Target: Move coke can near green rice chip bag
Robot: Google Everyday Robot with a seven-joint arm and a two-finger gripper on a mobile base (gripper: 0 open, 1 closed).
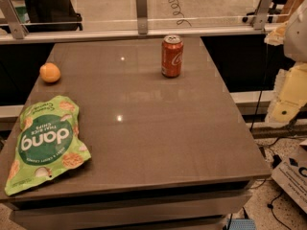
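Observation:
The coke can (172,56) stands upright at the far right of the brown table (158,138); it is red-orange with white script and a silver top. The green rice chip bag (46,143) lies flat at the table's near left corner, its white "dang" lettering upside down to me. The can and the bag are far apart. My gripper and pale arm segments (289,97) show at the right edge, beyond the table's right side.
A round orange fruit (50,73) sits at the far left of the table. A glass railing with metal posts (141,11) runs behind the table. Cables and a box (292,176) lie on the floor at the right.

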